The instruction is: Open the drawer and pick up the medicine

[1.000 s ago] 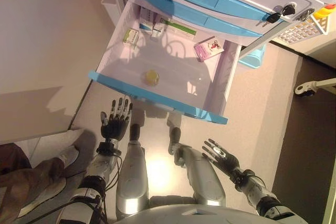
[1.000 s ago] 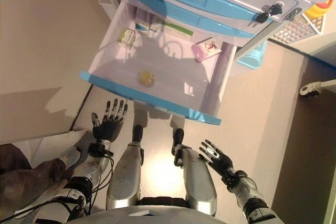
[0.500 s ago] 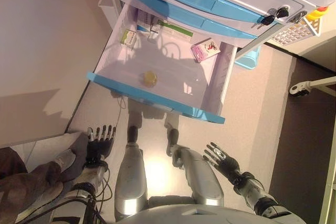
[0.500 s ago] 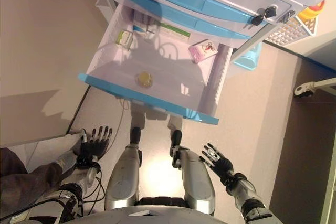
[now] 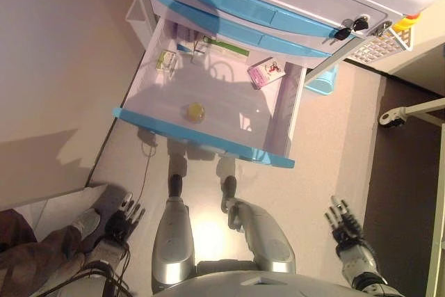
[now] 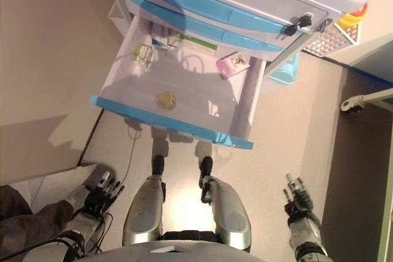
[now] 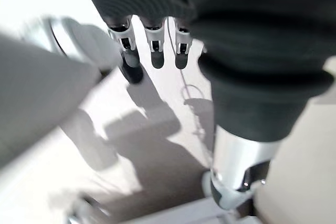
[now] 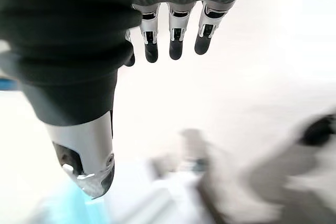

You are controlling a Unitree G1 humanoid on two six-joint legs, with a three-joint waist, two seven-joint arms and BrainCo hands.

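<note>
The cabinet's lowest drawer (image 5: 208,140) with a blue front stands pulled out. Inside lie a pink medicine box (image 5: 265,72) at the back right, a green-white box (image 5: 165,60) at the back left, a long green-striped box (image 5: 224,46) and a small yellow round thing (image 5: 195,111) near the front. My left hand (image 5: 118,222) hangs low at the lower left, fingers straight, empty. My right hand (image 5: 345,226) hangs low at the lower right, fingers straight, empty. Both are well below the drawer front.
Two shut blue drawers (image 5: 229,12) sit above the open one, with keys (image 5: 350,29) in a lock at the right. A white basket (image 5: 379,43) hangs on the cabinet's side. A person's shoe (image 5: 83,222) and leg show at the lower left. A caster wheel (image 5: 387,117) stands right.
Both hands have moved away from the drawer front toward my sides. The left hand went down and left, the right hand swung out to the right. The camera has shifted a little.
</note>
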